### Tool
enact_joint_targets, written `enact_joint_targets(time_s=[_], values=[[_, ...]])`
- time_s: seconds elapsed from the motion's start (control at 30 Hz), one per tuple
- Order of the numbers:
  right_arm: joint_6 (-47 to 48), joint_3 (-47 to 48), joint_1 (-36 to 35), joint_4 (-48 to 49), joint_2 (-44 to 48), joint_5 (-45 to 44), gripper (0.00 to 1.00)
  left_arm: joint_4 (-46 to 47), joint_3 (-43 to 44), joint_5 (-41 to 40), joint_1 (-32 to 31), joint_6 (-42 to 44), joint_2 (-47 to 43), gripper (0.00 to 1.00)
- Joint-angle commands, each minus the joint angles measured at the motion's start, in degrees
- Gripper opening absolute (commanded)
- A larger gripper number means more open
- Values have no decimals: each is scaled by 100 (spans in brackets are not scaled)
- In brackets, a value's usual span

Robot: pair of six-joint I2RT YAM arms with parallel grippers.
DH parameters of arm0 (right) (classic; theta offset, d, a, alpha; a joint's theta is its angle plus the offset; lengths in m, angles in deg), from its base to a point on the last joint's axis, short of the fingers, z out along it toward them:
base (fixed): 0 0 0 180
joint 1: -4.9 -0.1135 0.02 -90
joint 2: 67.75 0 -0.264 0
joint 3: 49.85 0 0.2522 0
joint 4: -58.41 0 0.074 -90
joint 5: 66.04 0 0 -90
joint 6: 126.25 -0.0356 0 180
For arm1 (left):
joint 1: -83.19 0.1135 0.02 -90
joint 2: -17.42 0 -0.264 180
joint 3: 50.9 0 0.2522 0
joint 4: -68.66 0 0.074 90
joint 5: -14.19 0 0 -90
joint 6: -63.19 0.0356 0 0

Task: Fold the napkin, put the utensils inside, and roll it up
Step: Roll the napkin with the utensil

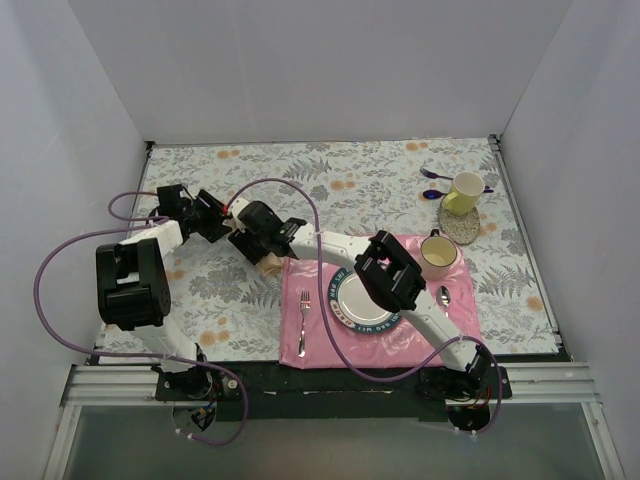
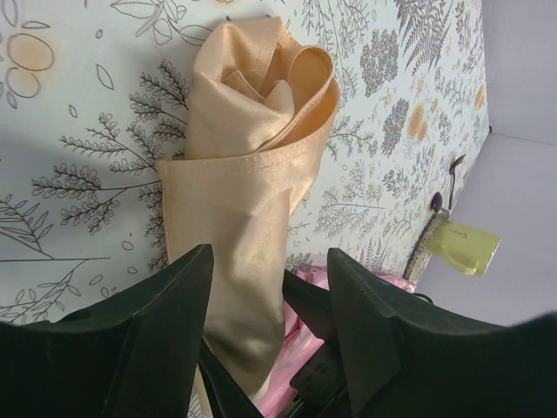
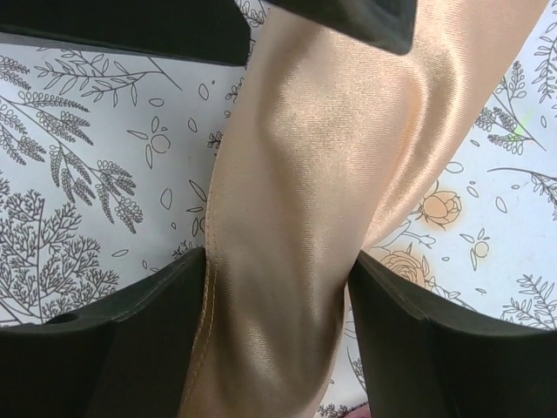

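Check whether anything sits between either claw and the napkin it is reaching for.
Only the right claw's fingers do, between the left claw and the napkin. The rolled napkin lies between the fingers of the left claw and of the right claw, with the floral tablecloth and the edge of the pink placemat underneath.

Bright, even light from above, soft grey shadows on the tablecloth beside the napkin, satin sheen, wrist views crisp.

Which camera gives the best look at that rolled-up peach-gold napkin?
The left wrist view: the napkin shows its coiled end and its length running into the left gripper. The right wrist view shows only a close stretch of satin in the right gripper; the top view, a small peach patch, mostly covered.
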Motion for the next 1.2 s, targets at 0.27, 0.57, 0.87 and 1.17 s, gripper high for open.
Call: enact_joint_targets(time_s=[0.27, 0.57, 0.87, 1.17], values=[[76, -647, 73, 182, 336, 390, 70, 109, 190, -135, -199, 220, 438, 55], [-205, -981, 310, 349, 476, 883, 72, 187, -135, -434, -190, 378, 395, 56], [-328, -841, 372, 393, 344, 1375, 61, 372, 6, -478, -208, 308, 782, 56], [-1049, -1060, 767, 1139, 142, 3290, 37, 555, 75, -452, -234, 176, 940, 56]])
